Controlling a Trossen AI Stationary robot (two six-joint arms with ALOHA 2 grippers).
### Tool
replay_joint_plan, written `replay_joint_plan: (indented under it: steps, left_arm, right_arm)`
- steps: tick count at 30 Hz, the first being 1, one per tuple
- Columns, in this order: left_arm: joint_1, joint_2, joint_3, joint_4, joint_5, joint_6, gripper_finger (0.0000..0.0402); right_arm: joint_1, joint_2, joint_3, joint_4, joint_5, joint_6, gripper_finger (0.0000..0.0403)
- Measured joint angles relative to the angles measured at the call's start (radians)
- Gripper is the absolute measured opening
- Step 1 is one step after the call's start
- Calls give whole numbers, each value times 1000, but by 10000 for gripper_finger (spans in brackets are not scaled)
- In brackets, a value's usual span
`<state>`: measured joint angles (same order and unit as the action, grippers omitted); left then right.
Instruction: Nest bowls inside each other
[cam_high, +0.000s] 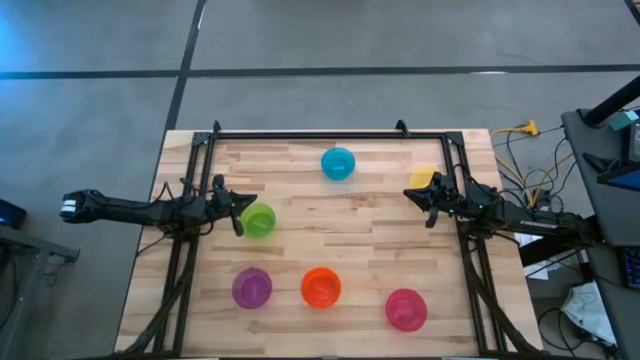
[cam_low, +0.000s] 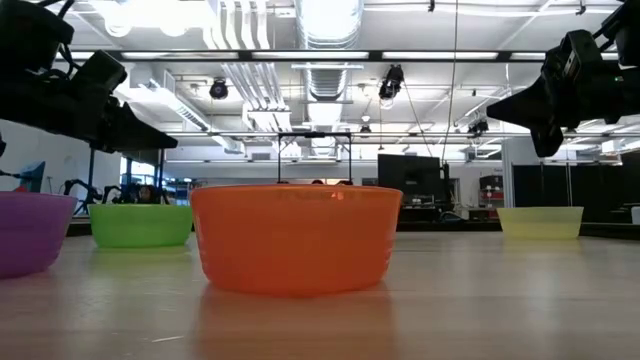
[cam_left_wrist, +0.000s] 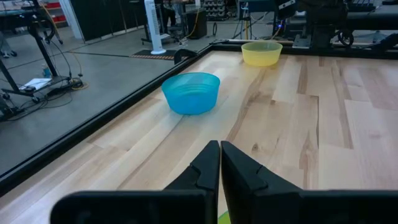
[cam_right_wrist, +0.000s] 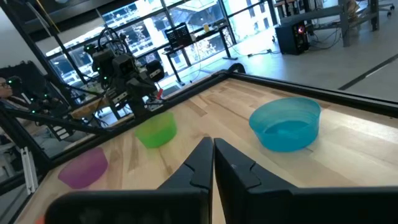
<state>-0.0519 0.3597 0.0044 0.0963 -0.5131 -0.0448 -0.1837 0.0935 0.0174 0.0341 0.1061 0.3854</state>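
Left gripper (cam_high: 236, 214) clenched empty, green bowl (cam_high: 259, 221) just beside: descending unopened would likely shove it, not grasp.

Wooden table (cam_high: 370, 215), black frame (cam_high: 330, 133).
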Motion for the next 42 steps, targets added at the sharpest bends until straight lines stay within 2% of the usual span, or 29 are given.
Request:
replay_joint_plan:
  steps: [17, 19, 22, 27, 30, 39, 40, 42]
  left_arm:
    - [0, 0, 0, 0, 0, 0, 0]
    - [0, 0, 0, 0, 0, 0, 0]
    - [0, 0, 0, 0, -1, 11, 0]
    - [0, -2, 0, 56, -100, 215, 0]
    - [0, -2, 0, 60, -100, 237, 0]
    - [0, 5, 0, 65, -93, 209, 0]
    - [0, 5, 0, 76, -83, 171, 0]
    - [0, 5, 0, 113, -68, 81, 0]
  right_arm:
    - [2, -1, 0, 0, 0, -4, 9]
    - [2, 0, 0, 26, 28, -111, 9]
    - [2, -2, 0, 114, 101, -424, 9]
    - [2, -1, 0, 179, 105, -807, 9]
    - [2, -1, 0, 208, 105, -983, 9]
    - [2, -1, 0, 209, 104, -975, 9]
    - [2, -1, 0, 214, 96, -930, 9]
    - [2, -1, 0, 241, 39, -715, 9]
